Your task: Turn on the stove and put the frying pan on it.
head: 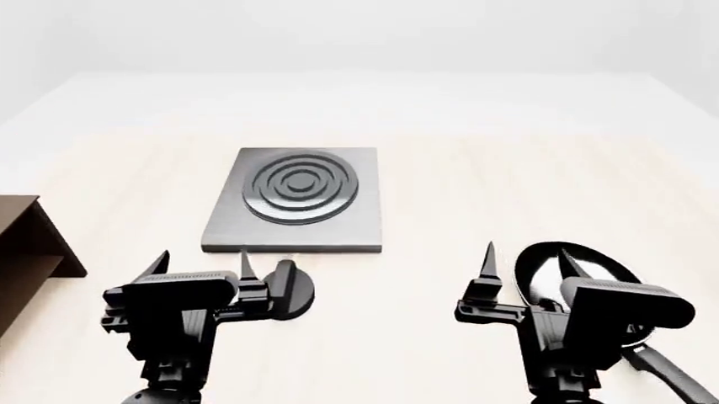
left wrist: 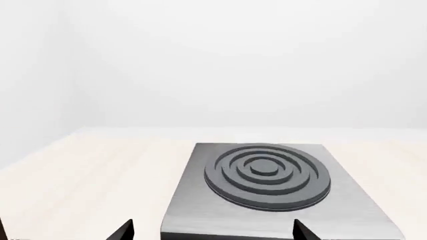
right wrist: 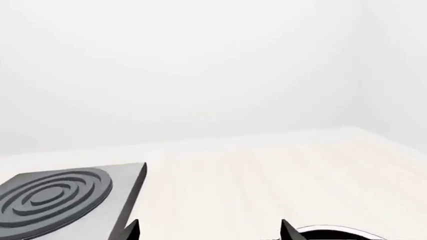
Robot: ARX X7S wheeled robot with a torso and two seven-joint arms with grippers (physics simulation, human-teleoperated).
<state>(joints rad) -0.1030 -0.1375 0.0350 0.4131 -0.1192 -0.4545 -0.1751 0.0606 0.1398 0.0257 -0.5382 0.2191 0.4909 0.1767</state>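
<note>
The stove [head: 295, 200], a flat grey slab with a ringed round burner, lies on the pale table ahead of my left arm. It also shows in the left wrist view [left wrist: 267, 175] and the right wrist view [right wrist: 60, 200]. A black round knob [head: 295, 299] sits just before its near edge, partly hidden by my left gripper [head: 202, 261], which is open and empty. The frying pan [head: 541, 273] lies at the near right, its handle [head: 663, 370] pointing towards me. My right gripper [head: 528, 257] is open and empty over the pan's left rim [right wrist: 340, 232].
A brown wooden shelf [head: 29, 244] stands at the table's left edge, close to my left arm. The pale wooden table [head: 506, 168] runs back to white walls.
</note>
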